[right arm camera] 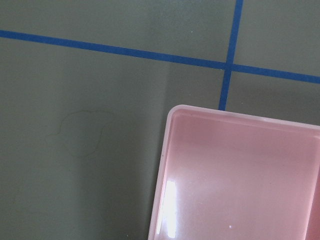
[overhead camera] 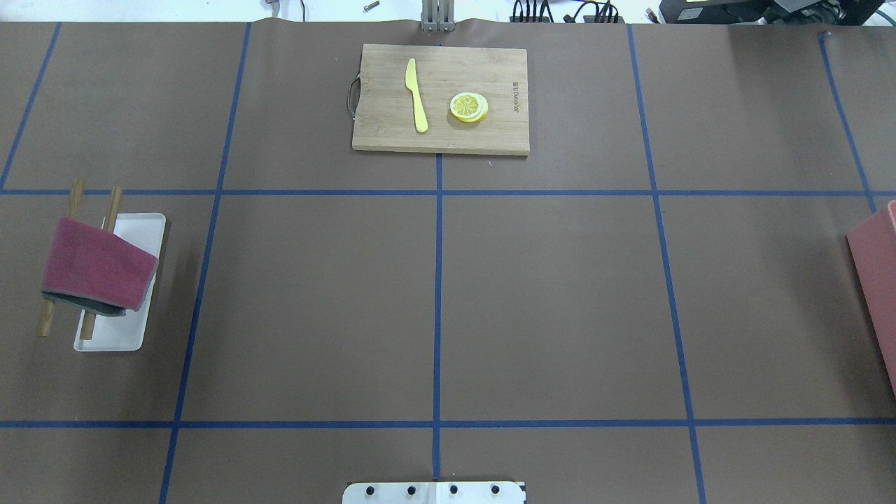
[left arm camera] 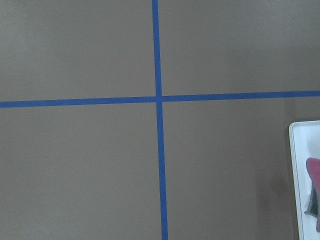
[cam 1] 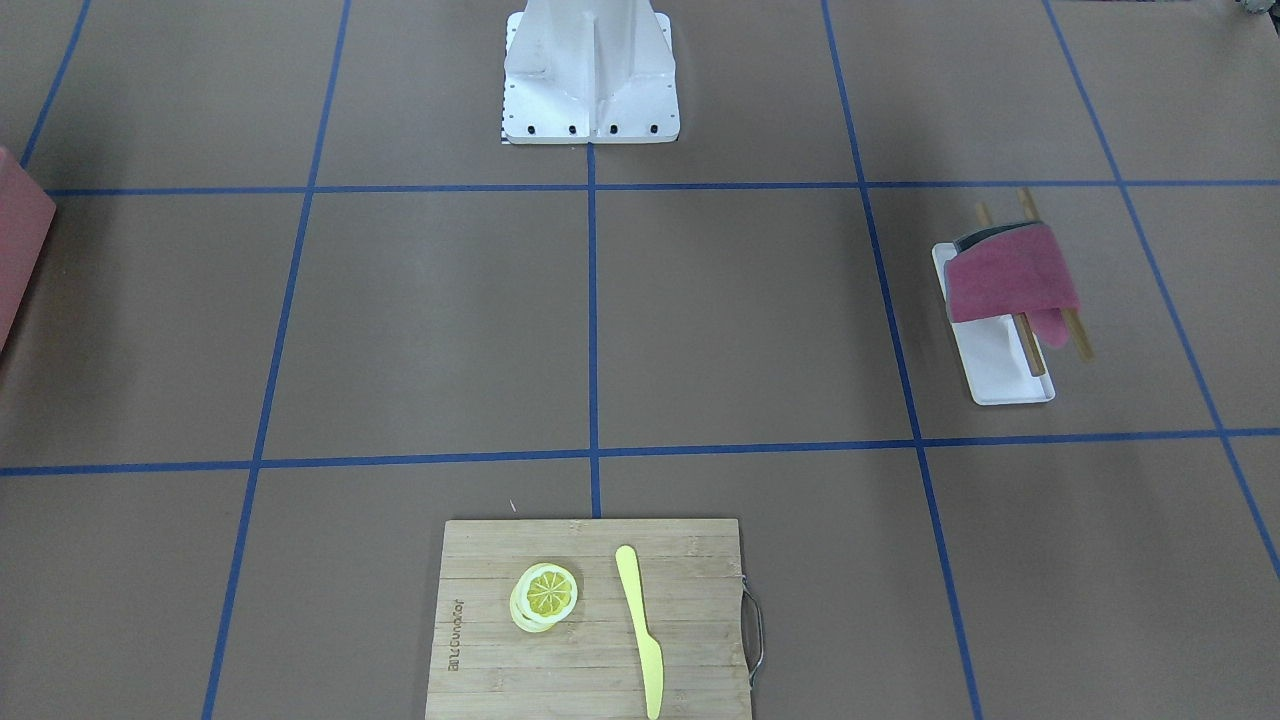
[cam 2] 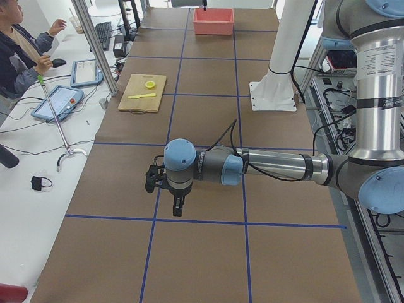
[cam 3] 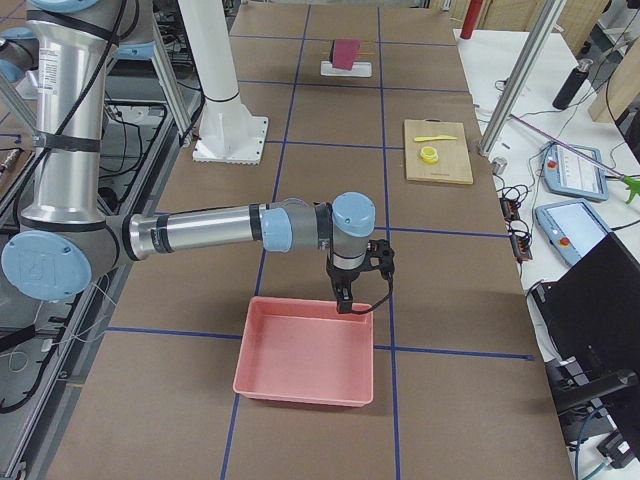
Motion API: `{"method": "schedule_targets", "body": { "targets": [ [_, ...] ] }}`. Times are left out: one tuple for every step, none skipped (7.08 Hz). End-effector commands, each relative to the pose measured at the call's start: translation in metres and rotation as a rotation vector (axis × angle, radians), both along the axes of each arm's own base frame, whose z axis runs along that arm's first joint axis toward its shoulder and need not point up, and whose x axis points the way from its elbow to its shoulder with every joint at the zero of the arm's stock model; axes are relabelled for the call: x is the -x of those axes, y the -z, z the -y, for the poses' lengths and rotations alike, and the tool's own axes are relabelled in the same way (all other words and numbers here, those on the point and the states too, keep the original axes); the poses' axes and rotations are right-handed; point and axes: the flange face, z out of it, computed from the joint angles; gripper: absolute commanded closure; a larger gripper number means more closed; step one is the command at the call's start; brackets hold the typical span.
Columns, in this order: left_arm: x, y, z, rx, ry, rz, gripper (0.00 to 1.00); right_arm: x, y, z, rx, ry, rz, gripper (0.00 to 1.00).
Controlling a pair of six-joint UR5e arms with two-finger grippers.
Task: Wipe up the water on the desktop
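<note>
The desktop (overhead camera: pixel 560 301) is lying flat and matte brown across every view, and no clear puddle is showing on it. There is only a faint curling outline (right arm camera: pixel 82 132) at the left middle of the right wrist view, which may be a thin film of water, though the picture is too dim to be sure.

The wiping tool is looking like the magenta cloth (overhead camera: pixel 98 262), which is hanging draped over a two-bar wooden rack (overhead camera: pixel 112 203) above a white tray (overhead camera: pixel 143 231) at the left middle of the overhead view. It is reading as light, soft and limp, so it will likely sag and unfold when lifted. The best hold is probably a pinch on the top span between the bars, taking all the layers, rather than a loose hanging edge. The rack is looking light too and could tip or drag along if the cloth snags.

The left gripper (cam 2: pixel 178 207) is hanging above bare desktop in the lower middle of the left side view; whether its fingers are spread or pressed together I cannot tell. The right gripper (cam 3: pixel 345 303) is hovering at the upper edge of the pink bin (cam 3: pixel 305 350) in the middle of the right side view — its finger state is likewise not showing.
</note>
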Motion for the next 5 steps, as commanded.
{"method": "schedule_targets", "body": {
  "targets": [
    [-0.001, 0.006, 0.002, -0.013, -0.002, -0.003, 0.02, -0.001, 0.002, -0.005, 0.0, -0.003, 0.005, 0.0],
    [-0.003, 0.005, 0.0, -0.011, -0.008, -0.025, 0.02, -0.001, 0.002, -0.006, 0.002, -0.003, 0.008, 0.0],
    [-0.004, 0.007, 0.0, -0.008, -0.011, -0.056, 0.02, -0.001, 0.001, -0.006, 0.002, -0.002, 0.008, 0.0],
    [-0.005, 0.008, 0.0, -0.014, -0.014, -0.059, 0.02, -0.001, 0.003, -0.006, -0.002, -0.002, 0.01, 0.0],
    [-0.005, 0.009, 0.001, -0.004, -0.01, -0.069, 0.02, -0.001, 0.014, -0.006, -0.021, -0.004, 0.012, 0.0]
  ]
}}
